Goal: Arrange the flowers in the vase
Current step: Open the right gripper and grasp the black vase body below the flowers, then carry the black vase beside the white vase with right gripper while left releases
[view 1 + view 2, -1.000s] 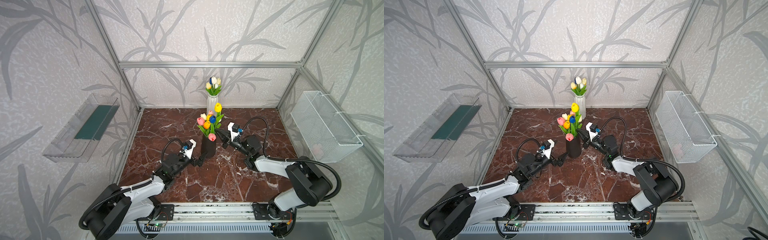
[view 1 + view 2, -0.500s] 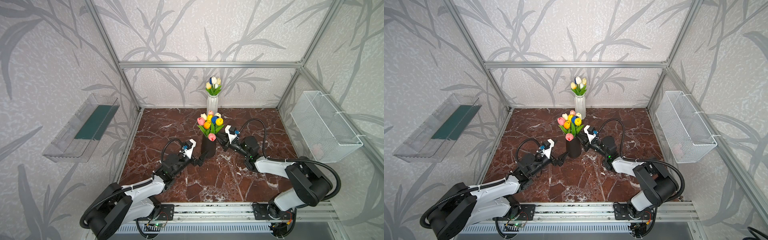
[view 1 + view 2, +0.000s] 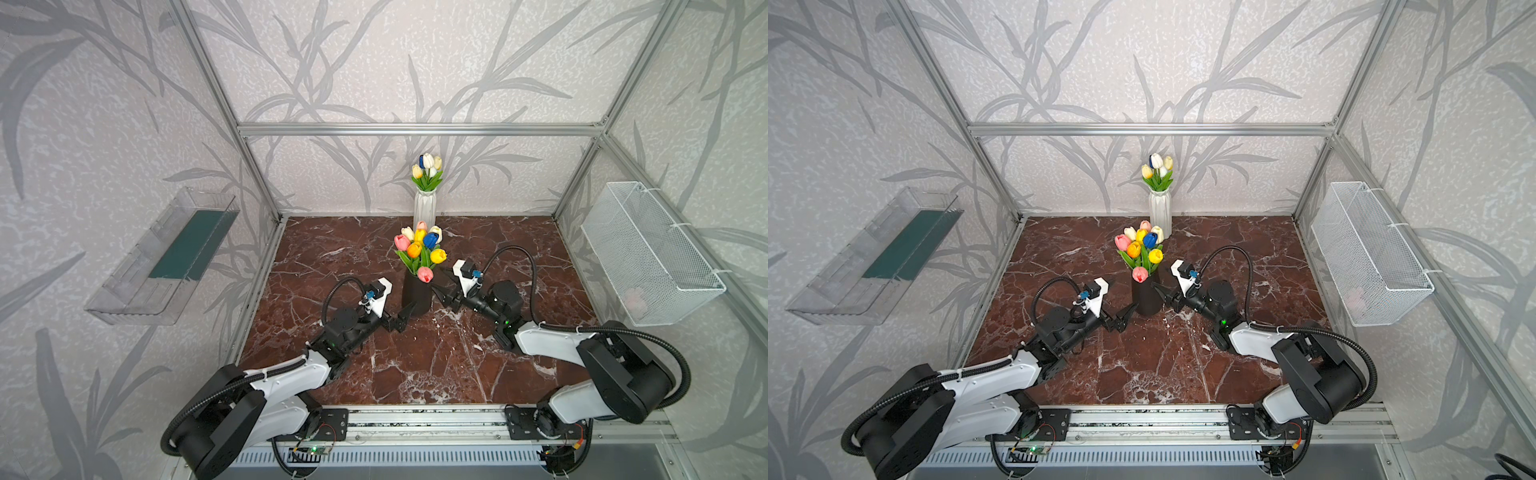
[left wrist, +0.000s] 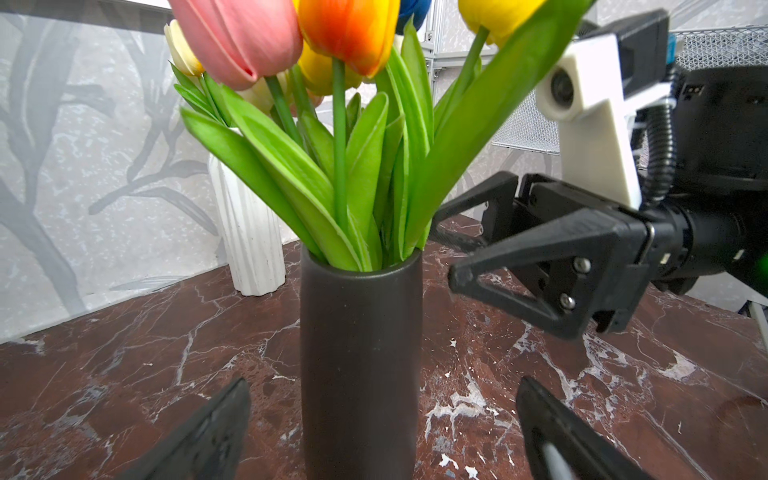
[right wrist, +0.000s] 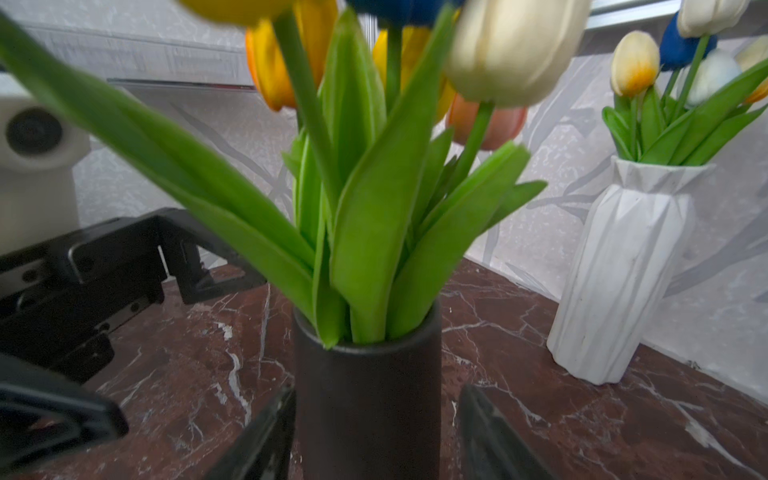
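A dark cylindrical vase [image 3: 417,295] [image 3: 1147,297] stands mid-table, and the flowers [image 3: 420,249] [image 3: 1142,249], tulips of several colours, stand bunched in it. In the left wrist view the vase [image 4: 361,353] rises between the wide-open fingers of my left gripper [image 4: 384,390] [image 3: 405,316], with a gap on each side. My right gripper [image 5: 378,395] [image 3: 440,293] is open on the opposite side of the vase [image 5: 368,399]. One of its fingers is close against the wall and the other stands clear. No stem is held. Green leaves [image 5: 374,208] fan out over the rim.
A white ribbed vase [image 3: 424,205] [image 5: 623,270] with its own tulips stands by the back wall, just behind the dark vase. A white wire basket [image 3: 648,257] hangs on the right wall and a clear plastic tray [image 3: 166,257] on the left wall.
The yellow tulip that my right gripper held high has come down into the dark vase. The right gripper has sunk beside the vase and opened. The left arm has stayed still.
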Motion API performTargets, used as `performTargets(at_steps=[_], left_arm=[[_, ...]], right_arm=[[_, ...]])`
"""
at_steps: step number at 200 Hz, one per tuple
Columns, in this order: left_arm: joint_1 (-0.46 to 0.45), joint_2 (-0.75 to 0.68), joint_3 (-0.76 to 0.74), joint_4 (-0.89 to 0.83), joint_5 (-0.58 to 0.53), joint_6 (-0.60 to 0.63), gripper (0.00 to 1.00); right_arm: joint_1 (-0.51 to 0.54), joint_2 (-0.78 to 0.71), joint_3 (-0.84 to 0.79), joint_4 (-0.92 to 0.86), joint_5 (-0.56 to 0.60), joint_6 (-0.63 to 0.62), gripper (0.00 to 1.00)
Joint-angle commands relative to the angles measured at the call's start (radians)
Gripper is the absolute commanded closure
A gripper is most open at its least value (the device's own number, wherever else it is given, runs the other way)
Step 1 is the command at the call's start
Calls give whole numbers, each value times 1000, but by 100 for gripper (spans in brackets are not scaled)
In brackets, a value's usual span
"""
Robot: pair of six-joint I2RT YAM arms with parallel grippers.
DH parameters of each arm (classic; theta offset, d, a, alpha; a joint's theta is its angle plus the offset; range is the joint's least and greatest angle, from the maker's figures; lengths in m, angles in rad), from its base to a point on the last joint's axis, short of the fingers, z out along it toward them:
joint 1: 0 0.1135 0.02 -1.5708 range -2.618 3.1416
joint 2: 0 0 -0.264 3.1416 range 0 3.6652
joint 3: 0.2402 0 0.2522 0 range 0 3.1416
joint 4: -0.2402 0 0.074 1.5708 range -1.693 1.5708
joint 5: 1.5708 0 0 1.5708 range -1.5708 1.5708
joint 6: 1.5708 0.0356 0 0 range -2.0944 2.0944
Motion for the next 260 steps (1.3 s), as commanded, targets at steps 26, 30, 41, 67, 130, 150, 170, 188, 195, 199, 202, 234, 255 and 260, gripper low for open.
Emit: performTargets(at_steps=[26,30,41,67,130,150,170,188,195,199,202,234,255,260], left_arm=[[17,-18,-21,27,-22,-3,0],[18,-17,-22,29,-22,-3,0],[19,-11,-24,39,-21,-4,0],[20,-6,-24,50,-14,-4,0],[22,-34,-22,7,-13,7,0],[23,-41,-23,2,-14,9,0],[24,-41,-25,2,-17,13,1],[24,-41,-25,0,-20,12,0],[24,-41,-24,0,-20,13,0],[24,-40,-24,-1,-21,15,0],[24,-40,-23,-2,-22,15,0],[30,-20,-22,15,-28,23,0],[35,-6,-18,33,-27,25,0],[38,-6,-18,37,-25,26,0]], right_arm=[[5,-2,2,20,-23,-15,19],[5,8,14,5,-33,-14,17],[6,39,48,-20,-59,-5,14],[5,123,75,75,-39,49,12],[26,300,203,113,-55,76,11],[34,332,230,111,-41,61,13],[34,348,242,117,-39,64,19],[34,348,245,122,-38,60,27],[34,343,243,122,-30,58,31],[35,341,241,122,-24,56,33],[35,338,240,122,-21,53,34],[8,303,225,131,14,51,53],[-43,274,209,169,32,44,59],[-58,266,211,169,33,42,60]])
